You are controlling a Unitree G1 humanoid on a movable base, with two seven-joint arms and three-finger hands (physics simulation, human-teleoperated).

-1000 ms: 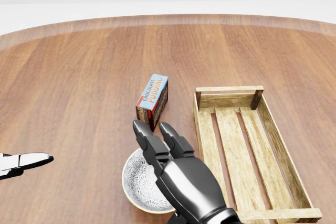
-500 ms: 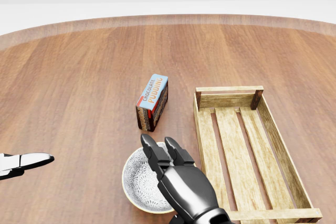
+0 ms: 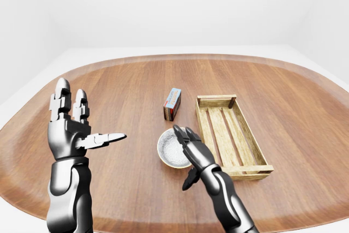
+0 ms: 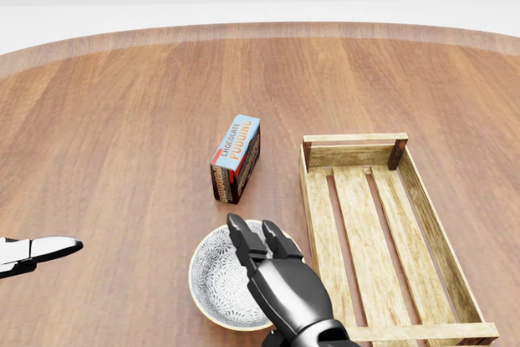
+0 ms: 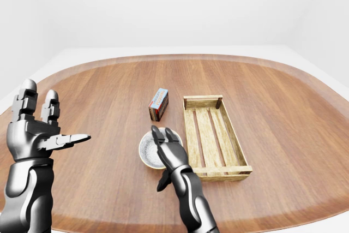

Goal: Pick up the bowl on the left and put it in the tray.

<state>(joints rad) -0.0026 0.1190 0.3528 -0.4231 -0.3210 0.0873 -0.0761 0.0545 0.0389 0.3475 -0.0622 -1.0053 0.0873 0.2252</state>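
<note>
On the table (image 4: 122, 136), head view, low centre: bowl (image 4: 213, 280) sits upright at 6 o'clock of the frame, patterned inside, not in the tray (image 4: 355, 138). The tray lies at 3 o'clock of the bowl, just beside it, slats bare. Pudding box (image 4: 236, 158) is at 12 o'clock of the bowl, near but apart.

R hand (image 4: 284, 286): fingers straight and side by side, laid over the bowl's 12 o'clock rim, not closed round it. Contact w/ rim: can't tell.

L hand (image 3: 68, 129): held up off the table at 9 o'clock, fingers upright, thumb stuck out sideways, spread, holding nothing.

View diffs:
- Head view gives only the L thumb tip at its 9 o'clock edge. Eye views give the whole L hand + forearm.
- Eye views show the R thumb hanging below the palm, clear of the bowl. Head view hides it.
- Box label "Chocolate Pudding" is legible in head view only.
- Eye views show most of the oval tabletop.

Counts: bowl x1, tray x1, box x1, hands x2.
</note>
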